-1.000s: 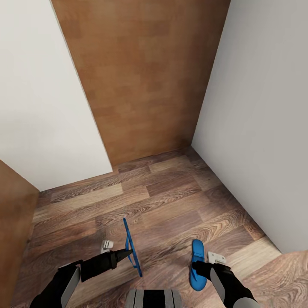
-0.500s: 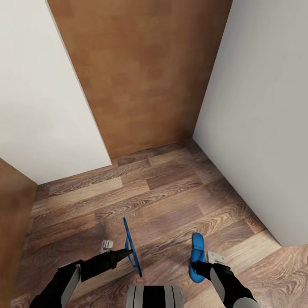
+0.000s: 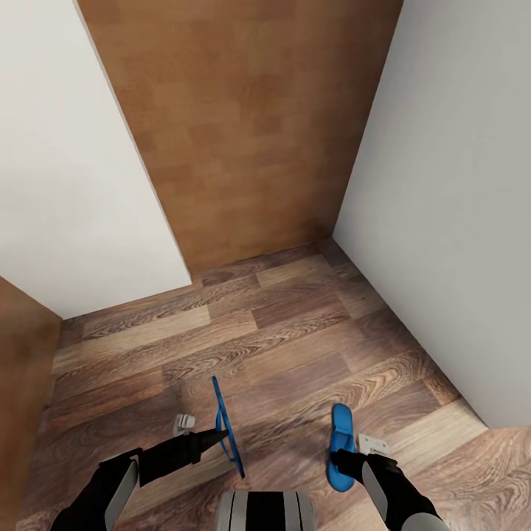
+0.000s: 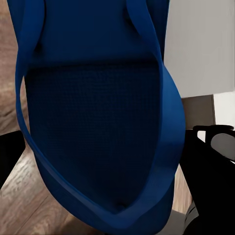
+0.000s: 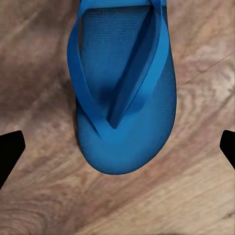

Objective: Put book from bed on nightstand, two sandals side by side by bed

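Left gripper (image 3: 219, 435): closed on a blue sandal (image 3: 227, 426), pinching it about midway along its length.
Left sandal: held on edge, sole upright, so the head view sees it as a thin blue blade running away from the fingertips and back toward the robot; in the left wrist view its dark blue footbed and straps (image 4: 98, 132) sit right in front of the camera.
Right gripper (image 3: 338, 459): the head view shows it at the near end of the second sandal (image 3: 340, 447); whether it is clamped I cannot tell.
Right fingertips (image 5: 10, 149): 2 black tips at the edges of the right wrist view, spread wide with the sandal (image 5: 125, 88) between them.
Right sandal: flat, straps up, just ahead of the right gripper.
Floor (image 3: 280, 346): wood planks under both grippers.
Walls: white wall (image 3: 442, 221) to the right of the right gripper, another (image 3: 66, 192) ahead-left of the left one.
Door (image 3: 243, 125): brown wood panel ahead, between the 2 walls.
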Motion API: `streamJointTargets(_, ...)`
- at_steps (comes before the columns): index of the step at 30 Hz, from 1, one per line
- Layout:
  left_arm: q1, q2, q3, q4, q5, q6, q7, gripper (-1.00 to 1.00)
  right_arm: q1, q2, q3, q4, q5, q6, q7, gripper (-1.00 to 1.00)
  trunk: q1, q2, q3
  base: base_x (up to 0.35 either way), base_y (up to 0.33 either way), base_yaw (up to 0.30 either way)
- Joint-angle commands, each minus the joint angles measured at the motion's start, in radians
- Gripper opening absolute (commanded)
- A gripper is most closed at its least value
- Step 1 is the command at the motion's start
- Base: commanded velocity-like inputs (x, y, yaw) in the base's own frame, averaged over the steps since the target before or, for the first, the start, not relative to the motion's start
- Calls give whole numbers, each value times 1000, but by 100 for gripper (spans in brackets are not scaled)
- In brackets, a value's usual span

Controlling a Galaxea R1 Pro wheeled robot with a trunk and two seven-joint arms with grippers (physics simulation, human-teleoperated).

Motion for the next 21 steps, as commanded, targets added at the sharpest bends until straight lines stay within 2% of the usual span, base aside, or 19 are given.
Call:
streamJointTargets(1,0,0,0,0,4,10,-2,-100,0,1,-5,-2,3,5,-1,100,0,0,-1,17,0,0)
streamJointTargets(4,-1,0,-1,0,4,10,-2,-100,0,1,-5,-2,3,5,-1,100,0,0,-1,52,0,0)
streamJointTargets(11,-1,-1,-1,0,4,10,-2,-100,0,2,-5,-2,3,5,-1,100,0,0,-1,232,0,0)
streamJointTargets(21,0,-1,-3,0,4,10,-2,-100,0,3,-5,-2,3,5,-1,100,0,0,-1,24,0,0)
